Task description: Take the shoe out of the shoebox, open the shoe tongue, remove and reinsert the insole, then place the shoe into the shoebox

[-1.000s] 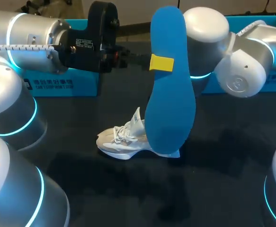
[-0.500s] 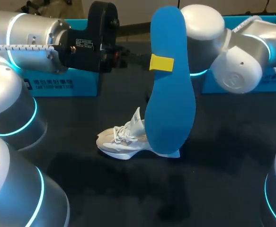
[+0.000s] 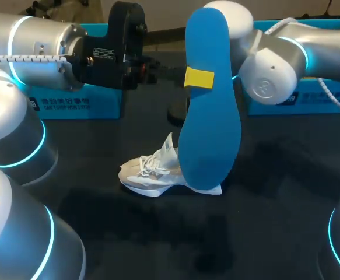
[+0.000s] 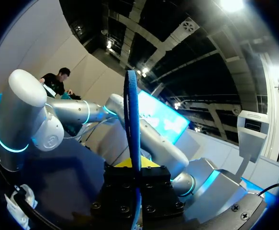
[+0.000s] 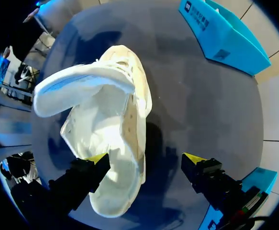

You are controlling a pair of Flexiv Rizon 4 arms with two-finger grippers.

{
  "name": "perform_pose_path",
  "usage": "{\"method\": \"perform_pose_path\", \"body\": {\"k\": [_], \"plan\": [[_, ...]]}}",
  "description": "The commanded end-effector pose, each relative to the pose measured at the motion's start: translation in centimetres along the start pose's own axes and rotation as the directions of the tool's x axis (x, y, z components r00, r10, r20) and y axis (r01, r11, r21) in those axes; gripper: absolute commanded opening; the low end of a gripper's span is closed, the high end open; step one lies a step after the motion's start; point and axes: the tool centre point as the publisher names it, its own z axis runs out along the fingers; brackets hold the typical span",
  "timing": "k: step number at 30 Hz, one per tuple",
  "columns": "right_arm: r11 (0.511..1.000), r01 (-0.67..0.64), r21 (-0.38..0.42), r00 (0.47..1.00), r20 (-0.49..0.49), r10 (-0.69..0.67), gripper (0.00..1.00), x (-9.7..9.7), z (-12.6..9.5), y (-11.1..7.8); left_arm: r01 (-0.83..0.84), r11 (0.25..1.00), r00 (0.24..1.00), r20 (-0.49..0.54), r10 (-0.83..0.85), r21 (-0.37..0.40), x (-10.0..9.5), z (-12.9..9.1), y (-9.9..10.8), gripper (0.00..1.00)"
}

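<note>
while left tool (image 3: 196, 77) grips one insole (image 3: 209, 131) | one shoe (image 3: 151, 172) | two boxes (image 3: 76, 106) (image 3: 324, 100)

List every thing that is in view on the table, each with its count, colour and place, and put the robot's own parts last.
insole: 1, blue, held upright above the table, in front of the shoe in the head view.
shoe: 1, white, lying on the table near its middle.
left box: 1, blue, far left of the table.
right box: 1, blue, far right of the table.
table: 1, black, under everything.
left arm: 1, silver, coming in from the left.
right arm: 1, silver, behind the insole.
left fingers: 2, yellow tips, shut on the insole.
right fingers: 2, yellow tips, open over the shoe.
</note>
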Motion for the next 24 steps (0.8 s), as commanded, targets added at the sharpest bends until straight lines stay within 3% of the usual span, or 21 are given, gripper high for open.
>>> {"method": "perform_pose_path", "body": {"k": [1, 14, 17, 18, 19, 22, 24], "plan": [[1.000, -0.002, 0.001, 1.000, -0.025, 0.002, 1.00, -0.3, 1.8, 0.6, 0.001, 1.000, 1.000, 0.000, -0.001, 0.001, -0.1, 0.1, 0.1, 0.00], [1.000, -0.008, 0.009, 0.998, -0.063, 0.009, 1.00, -0.3, 4.0, 0.1, 0.001, 1.000, 1.000, 0.000, -0.001, 0.001, -0.1, 0.1, 0.1, 0.00], [1.000, -0.012, 0.007, 0.997, -0.071, 0.013, 0.83, -0.3, 4.4, 0.2, 0.001, 1.000, 1.000, 0.000, -0.001, 0.001, -0.1, 0.1, 0.1, 0.00], [1.000, -0.014, 0.007, 0.997, -0.073, 0.014, 0.64, -0.2, 4.5, 0.2, 0.001, 1.000, 1.000, 0.000, -0.001, 0.001, -0.1, 0.1, 0.1, 0.00], [1.000, -0.017, 0.006, 0.997, -0.077, 0.017, 0.55, -0.1, 4.7, 0.1, 0.001, 1.000, 1.000, 0.000, -0.001, 0.001, -0.1, 0.1, 0.1, 0.00], [1.000, -0.027, 0.003, 0.996, -0.084, 0.027, 0.44, 0.2, 5.0, -0.1, 0.001, 1.000, 1.000, 0.000, -0.001, 0.001, -0.1, 0.1, 0.1, 0.00], [0.999, -0.032, 0.002, 0.996, -0.088, 0.032, 0.29, 0.4, 5.3, -0.2, 0.001, 1.000, 1.000, 0.000, -0.001, 0.001, -0.1, 0.1, 0.1, 0.00]]}}
